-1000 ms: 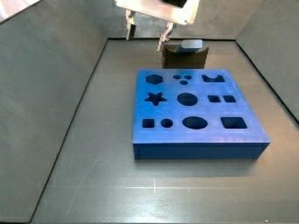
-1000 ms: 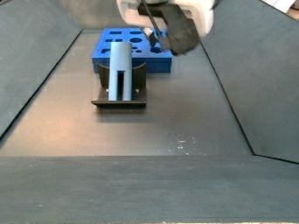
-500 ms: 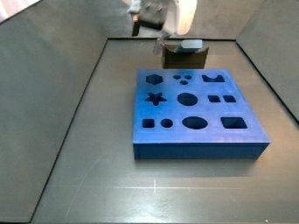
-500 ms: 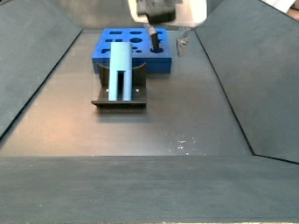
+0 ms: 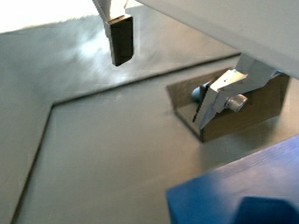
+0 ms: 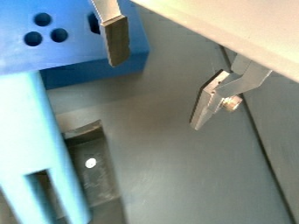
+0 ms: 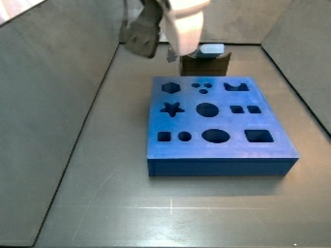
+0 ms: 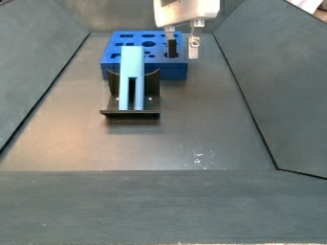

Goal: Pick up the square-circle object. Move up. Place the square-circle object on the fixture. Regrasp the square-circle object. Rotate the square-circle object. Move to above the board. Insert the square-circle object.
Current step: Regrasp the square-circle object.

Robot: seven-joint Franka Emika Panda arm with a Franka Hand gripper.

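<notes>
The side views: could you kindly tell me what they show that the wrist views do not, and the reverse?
Only the side views show the board's whole hole pattern and the whole square-circle object standing on the fixture. Only the wrist views show the finger pads close up, with nothing between them. Both show the open pincer near the fixture, and the board.

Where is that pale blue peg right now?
The peg stands on the fixture in front of the board in a side view. The open gripper hangs apart from it, holding nothing.
</notes>
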